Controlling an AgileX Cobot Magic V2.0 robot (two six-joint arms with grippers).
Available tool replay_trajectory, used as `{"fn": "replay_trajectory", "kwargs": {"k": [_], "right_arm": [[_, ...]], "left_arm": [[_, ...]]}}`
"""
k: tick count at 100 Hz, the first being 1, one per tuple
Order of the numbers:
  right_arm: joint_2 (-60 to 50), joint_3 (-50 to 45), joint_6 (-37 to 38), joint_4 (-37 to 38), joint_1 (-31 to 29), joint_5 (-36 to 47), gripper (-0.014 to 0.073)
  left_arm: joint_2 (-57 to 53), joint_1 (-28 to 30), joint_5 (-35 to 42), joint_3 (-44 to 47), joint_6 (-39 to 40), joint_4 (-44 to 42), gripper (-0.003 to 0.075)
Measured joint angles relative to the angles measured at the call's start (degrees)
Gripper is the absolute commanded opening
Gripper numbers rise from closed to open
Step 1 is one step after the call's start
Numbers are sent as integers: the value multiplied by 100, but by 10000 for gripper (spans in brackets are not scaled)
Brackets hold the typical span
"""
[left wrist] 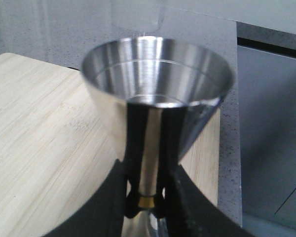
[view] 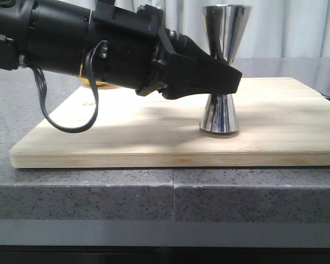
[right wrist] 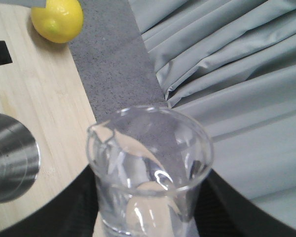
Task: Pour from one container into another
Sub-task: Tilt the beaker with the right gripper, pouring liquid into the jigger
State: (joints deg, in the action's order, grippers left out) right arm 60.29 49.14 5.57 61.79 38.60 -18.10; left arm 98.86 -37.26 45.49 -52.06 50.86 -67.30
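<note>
The left end effector is clamped on the steel jigger at its gold-banded waist, the jigger upright on the wooden board. The right end effector holds the glass beaker, with a lemon beyond its fingers.

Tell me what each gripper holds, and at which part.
The left gripper clamps the steel jigger at its narrow waist, by the gold band. The right gripper holds the glass beaker around its lower body.
</note>
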Motion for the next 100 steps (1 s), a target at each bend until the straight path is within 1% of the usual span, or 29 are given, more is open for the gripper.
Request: {"fn": "replay_trajectory", "kwargs": {"k": [100], "right_arm": [[0, 0, 0, 351, 0, 165, 240]], "left_arm": [[0, 0, 0, 0, 0, 0, -21]]}}
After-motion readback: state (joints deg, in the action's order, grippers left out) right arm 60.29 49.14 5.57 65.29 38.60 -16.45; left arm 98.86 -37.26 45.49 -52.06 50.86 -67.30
